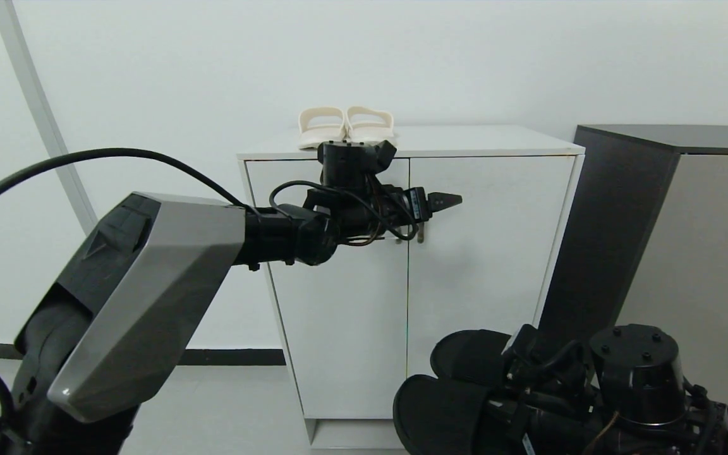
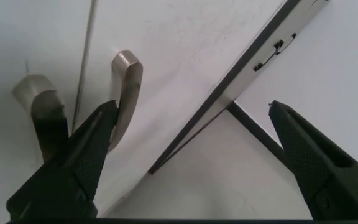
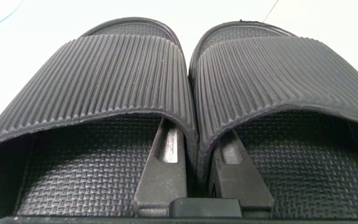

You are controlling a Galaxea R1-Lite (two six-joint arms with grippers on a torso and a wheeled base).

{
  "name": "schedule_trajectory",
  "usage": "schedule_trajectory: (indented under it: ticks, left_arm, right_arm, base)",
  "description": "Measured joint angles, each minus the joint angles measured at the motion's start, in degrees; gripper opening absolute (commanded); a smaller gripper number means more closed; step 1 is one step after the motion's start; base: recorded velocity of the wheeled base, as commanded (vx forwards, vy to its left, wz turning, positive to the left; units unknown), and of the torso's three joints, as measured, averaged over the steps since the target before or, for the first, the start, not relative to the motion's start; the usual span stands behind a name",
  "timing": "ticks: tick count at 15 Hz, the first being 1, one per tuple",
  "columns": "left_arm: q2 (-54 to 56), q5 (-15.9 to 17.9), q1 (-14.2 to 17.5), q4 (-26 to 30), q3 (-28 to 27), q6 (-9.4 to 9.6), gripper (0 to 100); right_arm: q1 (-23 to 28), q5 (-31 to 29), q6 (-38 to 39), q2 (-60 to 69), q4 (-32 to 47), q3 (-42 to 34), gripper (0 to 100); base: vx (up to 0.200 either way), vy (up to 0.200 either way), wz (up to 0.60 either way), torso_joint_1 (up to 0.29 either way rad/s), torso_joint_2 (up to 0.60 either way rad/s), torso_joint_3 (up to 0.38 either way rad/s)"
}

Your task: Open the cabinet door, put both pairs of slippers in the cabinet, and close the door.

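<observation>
1. Standing shut, both doors of the white cabinet (image 1: 484,265) are joined at a centre seam, where two metal handles (image 2: 126,87) are mounted.
2. The left gripper (image 2: 191,109) is held at handle height in front of the cabinet. Its jaws are spread wide and nothing is held between them. One finger (image 2: 95,143) is placed just beside the nearer handle; whether they touch cannot be told.
3. The cream slippers (image 1: 346,125) are set side by side on top of the cabinet, above its left door.
4. The black slippers (image 1: 459,385) are carried low in front of the cabinet's right door.
5. The right gripper (image 3: 197,171) is clamped on the black pair. One finger is inserted into each slipper, and the two inner side walls are pinched together.
6. A dark cabinet (image 1: 617,240) is placed just beside the white cabinet, on its right-door side.
</observation>
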State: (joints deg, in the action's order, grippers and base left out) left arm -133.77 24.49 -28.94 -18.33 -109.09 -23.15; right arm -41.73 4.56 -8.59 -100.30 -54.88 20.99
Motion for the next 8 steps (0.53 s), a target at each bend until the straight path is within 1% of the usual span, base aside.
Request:
schedule_trajectory:
  ticks: [1, 5, 8]
  left_arm:
    - [-0.16, 0.0, 0.0, 0.0, -0.09, 0.0, 0]
    - [-0.35, -0.27, 0.11, 0.06, 0.33, -0.22, 0]
    - [1.29, -1.12, -0.11, -0.82, 4.08, -0.09, 0]
  right_arm:
    - [0.0, -0.02, 0.01, -0.02, -0.07, -0.02, 0]
    - [-0.06, 0.0, 0.0, 0.0, -0.07, -0.22, 0]
    - [-0.85, 1.82, 0.01, 0.41, -0.05, -0.82, 0]
  base:
    - [0.0, 0.0, 0.0, 0.0, 0.0, 0.0]
    - [0.0, 0.0, 0.0, 0.0, 0.0, 0.0]
    - [0.0, 0.0, 0.0, 0.0, 0.0, 0.0]
